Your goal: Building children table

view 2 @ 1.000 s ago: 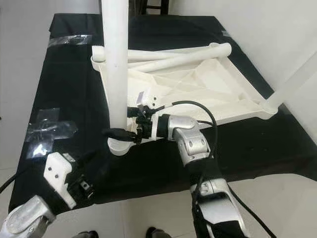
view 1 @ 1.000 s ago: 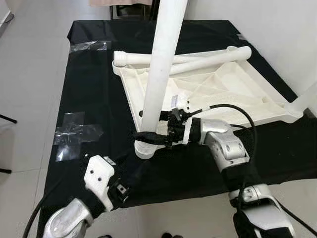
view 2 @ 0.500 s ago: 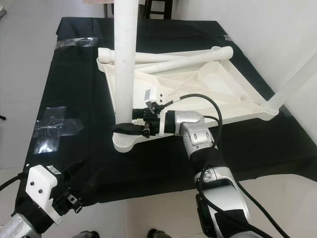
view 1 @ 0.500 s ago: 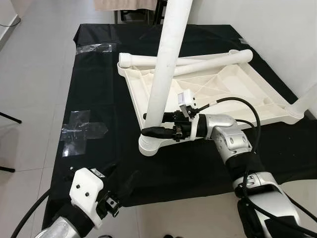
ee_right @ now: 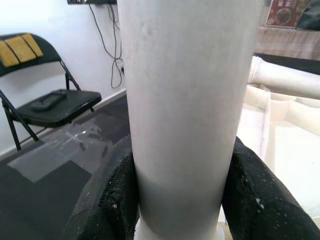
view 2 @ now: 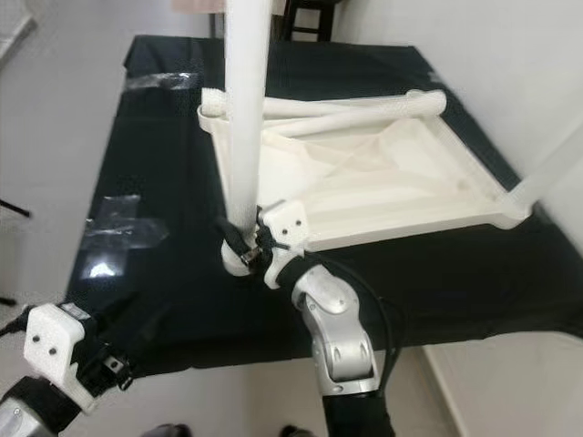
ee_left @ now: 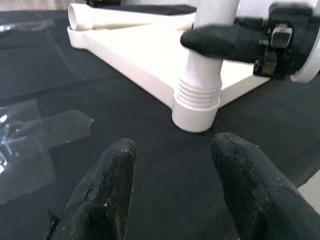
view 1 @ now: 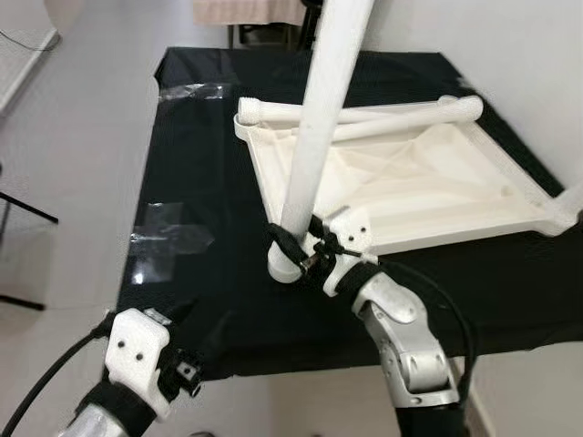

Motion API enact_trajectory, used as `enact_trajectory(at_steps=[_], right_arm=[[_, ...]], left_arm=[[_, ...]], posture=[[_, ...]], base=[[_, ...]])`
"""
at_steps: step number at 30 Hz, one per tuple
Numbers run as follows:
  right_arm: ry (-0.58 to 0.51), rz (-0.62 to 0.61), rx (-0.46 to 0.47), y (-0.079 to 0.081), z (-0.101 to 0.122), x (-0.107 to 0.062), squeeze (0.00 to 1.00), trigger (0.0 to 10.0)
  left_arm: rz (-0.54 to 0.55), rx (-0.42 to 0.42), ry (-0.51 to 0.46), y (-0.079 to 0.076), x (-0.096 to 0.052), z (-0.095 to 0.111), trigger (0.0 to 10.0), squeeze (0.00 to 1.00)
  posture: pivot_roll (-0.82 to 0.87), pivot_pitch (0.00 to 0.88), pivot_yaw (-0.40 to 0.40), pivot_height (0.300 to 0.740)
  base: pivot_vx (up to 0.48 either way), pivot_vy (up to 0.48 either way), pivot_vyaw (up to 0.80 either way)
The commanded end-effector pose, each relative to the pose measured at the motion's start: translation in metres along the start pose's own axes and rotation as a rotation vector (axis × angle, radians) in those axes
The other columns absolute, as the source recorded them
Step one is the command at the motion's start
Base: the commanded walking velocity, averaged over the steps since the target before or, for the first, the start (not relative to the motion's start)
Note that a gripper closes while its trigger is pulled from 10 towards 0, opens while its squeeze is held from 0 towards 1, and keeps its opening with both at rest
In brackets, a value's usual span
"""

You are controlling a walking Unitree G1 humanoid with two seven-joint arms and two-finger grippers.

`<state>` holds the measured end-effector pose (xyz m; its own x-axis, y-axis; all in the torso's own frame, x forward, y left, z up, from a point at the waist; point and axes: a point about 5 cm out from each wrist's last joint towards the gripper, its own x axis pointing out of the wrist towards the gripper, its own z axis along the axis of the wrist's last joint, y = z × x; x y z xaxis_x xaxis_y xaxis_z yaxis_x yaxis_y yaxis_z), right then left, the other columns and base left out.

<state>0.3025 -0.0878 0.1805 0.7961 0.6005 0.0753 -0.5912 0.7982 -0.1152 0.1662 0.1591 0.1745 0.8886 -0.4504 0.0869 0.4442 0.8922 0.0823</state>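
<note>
- Right claw is clamping both fingers around the upright white leg just above its ribbed base, likely steadying it in the socket at the near-left corner of the upturned tabletop.
- Tabletop is lying underside-up on the black cloth so the sockets are facing up; two spare legs are resting across its far edge.
- Left claw is hovering low at the cloth's near edge, fingers spread apart, gripping nothing.

Counts: 1 white tabletop, upside down, centre-right of frame. 4 white legs: 2 standing, 2 lying at top. 2 tape patches at left, 1 black cloth.
</note>
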Motion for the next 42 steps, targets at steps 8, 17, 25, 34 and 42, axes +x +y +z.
enact_trajectory(at_steps=[8, 17, 25, 34, 42], right_arm=[[0.024, 0.247, 0.078, -0.010, 0.002, 0.008, 1.00, 10.0], [-0.049, 0.735, -0.078, -0.013, 0.029, 0.020, 0.00, 10.0], [-0.024, 0.850, -0.079, -0.029, 0.048, 0.043, 0.00, 5.7], [-0.028, 0.904, -0.058, -0.037, 0.048, 0.047, 0.00, 0.0], [-0.025, 0.836, -0.039, -0.049, 0.035, 0.039, 0.00, 0.0]], left_arm=[[0.009, -0.005, 0.008, -0.001, 0.002, -0.001, 10.0, 0.00], [-0.005, -0.002, 0.001, 0.000, 0.008, 0.000, 10.0, 0.00], [-0.013, 0.002, -0.001, 0.000, 0.009, 0.000, 10.0, 0.00], [-0.020, 0.012, 0.003, -0.002, 0.010, 0.000, 10.0, 0.00], [-0.024, 0.006, 0.002, -0.005, 0.011, -0.001, 10.0, 0.00]], posture=[[0.14, 0.227, -0.089, 0.740], [0.16, 0.221, -0.077, 0.740], [0.19, 0.215, -0.087, 0.740], [0.20, 0.215, -0.094, 0.740], [0.19, 0.219, -0.098, 0.740]], base=[[0.000, 0.000, 0.00], [0.000, 0.000, 0.00], [0.000, 0.000, 0.00], [0.000, 0.000, 0.00], [0.000, 0.000, 0.00]])
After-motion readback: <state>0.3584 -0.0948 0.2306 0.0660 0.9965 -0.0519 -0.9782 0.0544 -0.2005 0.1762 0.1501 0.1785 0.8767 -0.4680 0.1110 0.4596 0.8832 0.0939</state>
